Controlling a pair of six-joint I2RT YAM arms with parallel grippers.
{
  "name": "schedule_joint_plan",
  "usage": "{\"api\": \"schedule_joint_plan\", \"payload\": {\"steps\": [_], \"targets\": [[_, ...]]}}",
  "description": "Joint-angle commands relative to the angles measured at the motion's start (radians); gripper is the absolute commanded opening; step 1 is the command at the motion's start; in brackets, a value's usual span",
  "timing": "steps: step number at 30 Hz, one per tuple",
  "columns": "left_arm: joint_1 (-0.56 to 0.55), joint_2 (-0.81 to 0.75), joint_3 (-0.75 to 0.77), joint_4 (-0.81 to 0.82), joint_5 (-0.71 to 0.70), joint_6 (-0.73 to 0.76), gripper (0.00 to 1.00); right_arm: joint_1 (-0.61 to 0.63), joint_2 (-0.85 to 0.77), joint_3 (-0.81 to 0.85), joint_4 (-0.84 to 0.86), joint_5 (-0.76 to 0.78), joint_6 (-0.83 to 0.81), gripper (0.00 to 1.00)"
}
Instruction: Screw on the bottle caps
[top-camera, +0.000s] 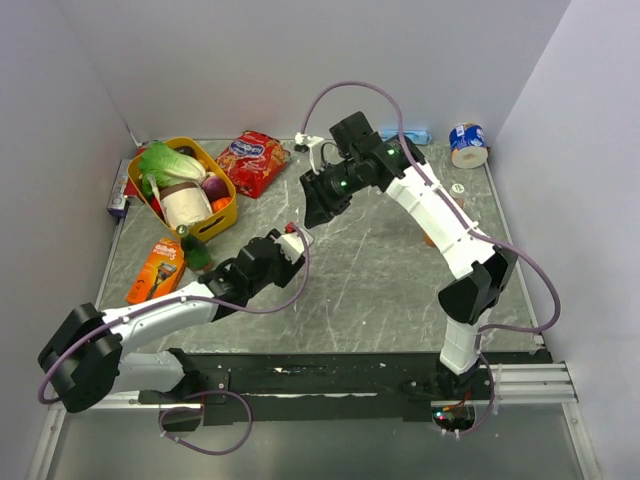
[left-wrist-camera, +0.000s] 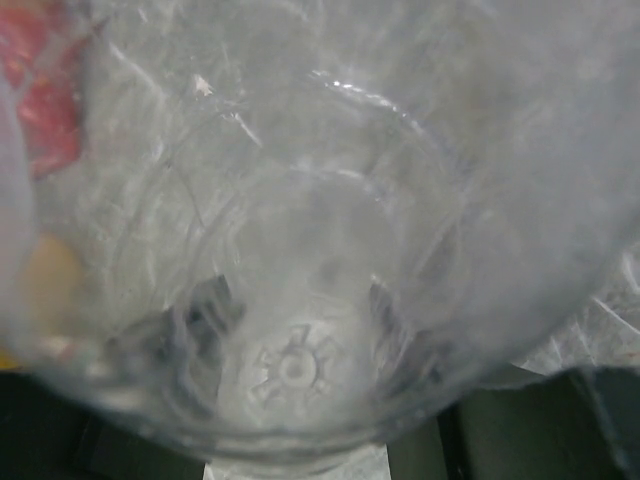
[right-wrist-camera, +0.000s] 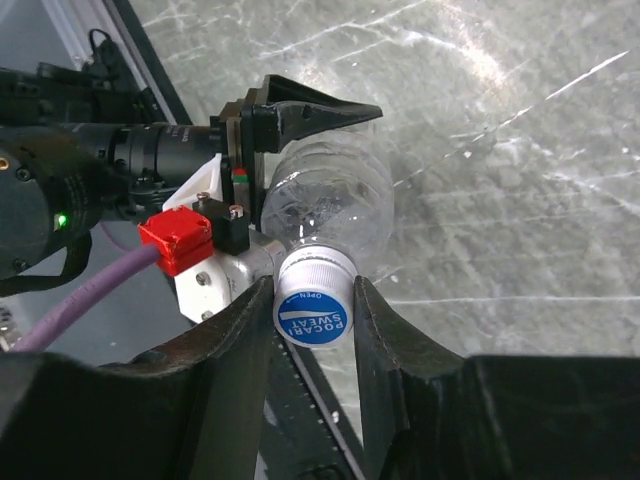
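Note:
A colourless see-through bottle (right-wrist-camera: 330, 195) lies on its side above the table between my two grippers. The left gripper (top-camera: 288, 243) is shut on its body, and in the left wrist view the bottle (left-wrist-camera: 295, 365) fills the frame base-on, with dark fingers (left-wrist-camera: 200, 322) showing through the plastic. A blue-topped bottle cap (right-wrist-camera: 312, 318) with white sides sits on the bottle's neck. My right gripper (right-wrist-camera: 313, 296) is shut on this cap, one finger pressed against each side. In the top view the right gripper (top-camera: 313, 214) points down at the left one. A small pale cap (top-camera: 458, 188) sits on an orange bottle at the right.
A yellow basket (top-camera: 228, 222) of vegetables stands at the back left beside a red snack bag (top-camera: 251, 160). An orange packet (top-camera: 155, 268) and a dark green bottle (top-camera: 196, 250) sit near the left arm. A blue-and-white tape roll (top-camera: 467, 143) is at the back right.

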Motion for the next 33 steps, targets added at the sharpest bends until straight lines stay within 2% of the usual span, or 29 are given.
{"api": "schedule_joint_plan", "payload": {"steps": [1, 4, 6, 9, 10, 12, 13, 15, 16, 17, 19, 21, 23, 33], "targets": [[-0.023, -0.1, 0.058, 0.194, 0.08, 0.002, 0.01, -0.026, 0.006, 0.098, -0.073, -0.102, 0.005, 0.53], [-0.018, -0.143, 0.009, 0.113, 0.183, 0.042, 0.01, -0.106, 0.008, 0.272, -0.103, -0.197, -0.047, 0.74], [-0.014, -0.172, -0.016, 0.078, 0.259, 0.07, 0.01, -0.159, -0.003, 0.332, -0.103, -0.31, -0.078, 0.78], [-0.001, -0.198, -0.017, -0.025, 0.335, 0.142, 0.01, -0.18, -0.087, 0.24, -0.074, -0.405, -0.191, 0.79], [0.021, -0.213, -0.013, -0.051, 0.414, 0.162, 0.01, -0.175, -0.145, 0.203, -0.08, -0.423, -0.322, 0.79], [0.04, -0.226, 0.004, -0.137, 0.48, 0.246, 0.01, -0.16, -0.208, 0.093, -0.103, -0.437, -0.475, 0.78], [0.055, -0.233, 0.01, -0.159, 0.523, 0.264, 0.01, -0.12, -0.263, 0.065, -0.125, -0.418, -0.652, 0.77], [0.069, -0.23, 0.057, -0.277, 0.571, 0.352, 0.01, -0.062, -0.317, -0.007, -0.201, -0.362, -0.853, 0.76], [0.072, -0.221, 0.07, -0.298, 0.576, 0.366, 0.01, -0.024, -0.369, -0.039, -0.215, -0.27, -1.038, 0.74], [0.074, -0.22, 0.078, -0.333, 0.58, 0.381, 0.01, 0.038, -0.4, -0.079, -0.215, -0.231, -1.11, 0.73], [0.075, -0.22, 0.093, -0.357, 0.591, 0.403, 0.01, 0.082, -0.483, -0.211, -0.15, -0.158, -1.242, 0.73], [0.077, -0.22, 0.098, -0.372, 0.605, 0.423, 0.01, 0.13, -0.517, -0.291, -0.114, -0.13, -1.297, 0.73], [0.078, -0.218, 0.105, -0.38, 0.62, 0.442, 0.01, 0.171, -0.52, -0.302, -0.128, -0.095, -1.359, 0.73], [0.078, -0.207, 0.145, -0.426, 0.652, 0.515, 0.01, 0.25, -0.502, -0.348, -0.077, -0.035, -1.408, 0.65]]}}
